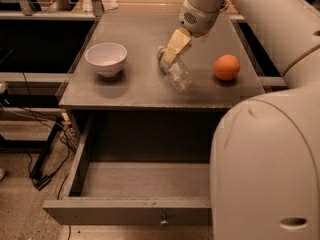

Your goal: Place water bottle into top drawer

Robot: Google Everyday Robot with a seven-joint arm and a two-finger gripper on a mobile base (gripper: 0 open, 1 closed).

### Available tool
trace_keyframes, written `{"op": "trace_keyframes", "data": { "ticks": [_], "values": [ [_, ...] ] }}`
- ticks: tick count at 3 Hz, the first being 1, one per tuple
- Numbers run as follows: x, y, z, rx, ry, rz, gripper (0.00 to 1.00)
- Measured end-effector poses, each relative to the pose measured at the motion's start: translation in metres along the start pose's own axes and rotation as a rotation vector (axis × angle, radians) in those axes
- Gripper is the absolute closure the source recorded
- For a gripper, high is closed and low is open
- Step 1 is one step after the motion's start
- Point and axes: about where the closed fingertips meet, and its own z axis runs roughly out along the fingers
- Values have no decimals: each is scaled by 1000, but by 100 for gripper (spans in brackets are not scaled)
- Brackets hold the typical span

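The water bottle (178, 75) lies on its side on the grey cabinet top (135, 91), between the bowl and the orange fruit. My gripper (174, 50) comes down from the upper right and is at the bottle's far, cap end, touching or just over it. The top drawer (125, 215) is pulled wide open below the cabinet top. Its inside shows no objects, and its small metal knob (163, 218) is on the front panel.
A white bowl (106, 58) stands on the left of the cabinet top. An orange fruit (226, 67) sits on the right. My arm's large white body (267, 169) covers the drawer's right part. Cables (35, 134) lie on the floor at the left.
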Motion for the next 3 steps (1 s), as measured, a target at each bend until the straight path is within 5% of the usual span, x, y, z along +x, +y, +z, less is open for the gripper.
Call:
{"op": "trace_keyframes", "data": {
  "ticks": [2, 3],
  "values": [
    [11, 50, 6, 17, 20, 32, 0],
    [9, 49, 10, 12, 21, 24, 0]
  ]
}}
